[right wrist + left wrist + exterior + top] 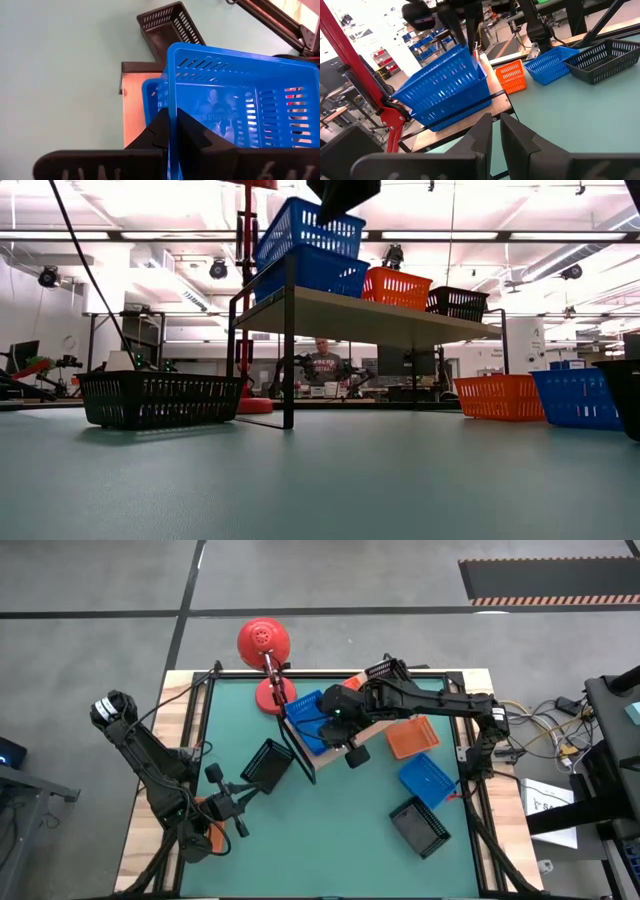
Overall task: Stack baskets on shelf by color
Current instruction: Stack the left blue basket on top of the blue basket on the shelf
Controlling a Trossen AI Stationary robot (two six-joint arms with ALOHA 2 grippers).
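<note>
The shelf (378, 727) stands in the middle of the green mat. At its left end a blue basket (312, 273) sits on the board, with an orange basket (397, 287) and a black one (457, 302) further along. My right gripper (172, 131) is shut on a second blue basket (305, 227), tilted just above the first; whether the two touch, I cannot tell. On the mat lie a black basket (268, 765), an orange one (413, 737), a blue one (428, 780) and another black one (420, 825). My left gripper (496, 136) waits shut near the left black basket, holding nothing. My right gripper pinches one side wall of the upper blue basket at its rim (171, 107), one finger outside the wall and one inside the basket. The fingers slant down from above. The basket hangs tilted, held side up, over the blue basket (457, 107) on the shelf.
A red lamp (265, 645) on a red base stands at the mat's far edge, close to the shelf's blue end. A person (322, 365) sits in the room beyond the table. Bare green mat (340, 830) lies in the near middle.
</note>
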